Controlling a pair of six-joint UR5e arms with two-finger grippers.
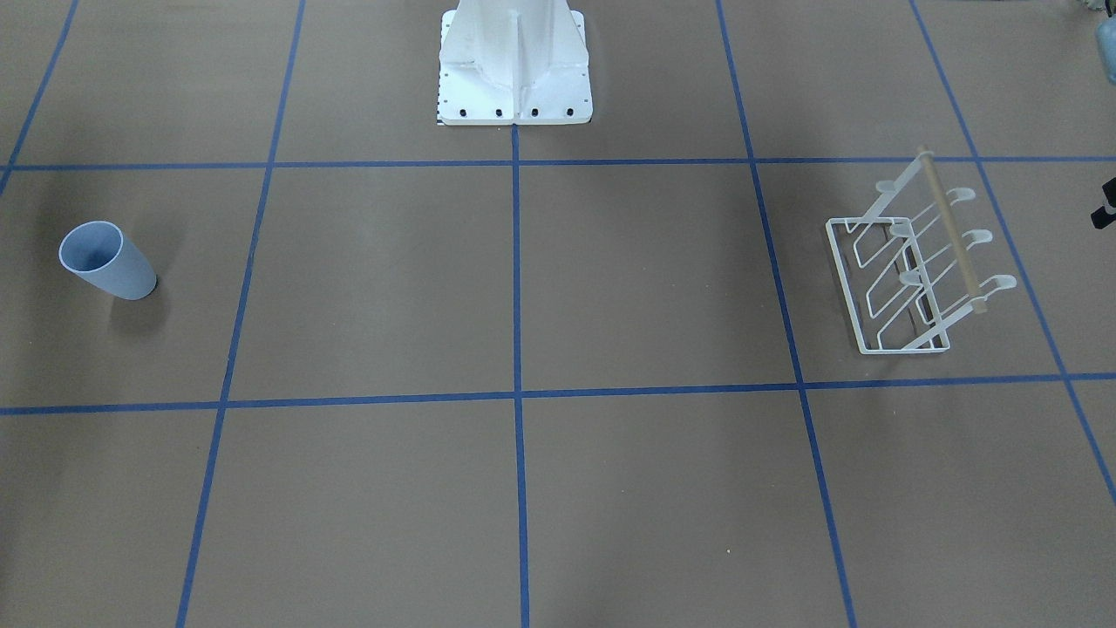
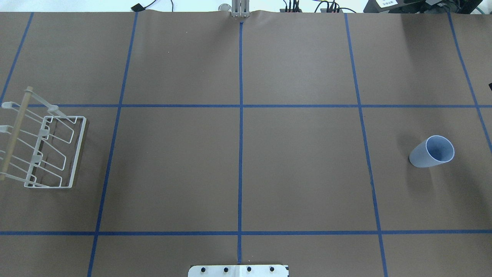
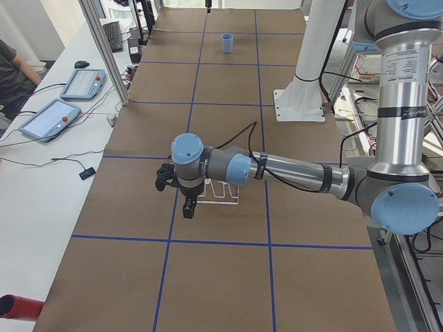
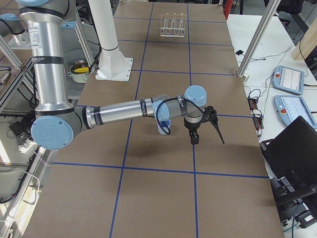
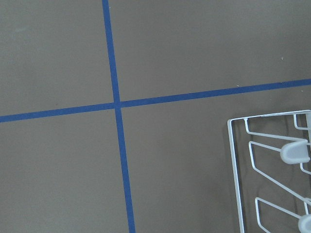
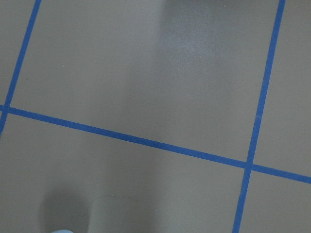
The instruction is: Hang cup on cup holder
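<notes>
Cup (image 1: 109, 262) placement: we find the light blue tumbler standing upright, rim up, on the brown table cover (image 1: 654, 279) at the robot's right end, inside one square of the blue tape grid (image 1: 516, 288). We locate the cup holder (image 2: 77, 154) at the opposite, left end, well apart from the cup. It rests flat on its rectangular base frame, with its slanted white prongs empty and its tan wooden bar (image 2: 15, 132) on the outer side. The white base pedestal (image 1: 514, 61) sits between the two, at the robot's edge of the table. We see the left gripper (image 3: 185, 204) above the table, just beside the holder's outer side; the left wrist view shows only a corner of the rack's frame and two rounded prong tips. The right gripper (image 4: 198, 134) hangs above the table near the cup, which the forearm partly hides in the right-side view. Both grippers appear clearly in the side views only, and both claws are spread fully open.
</notes>
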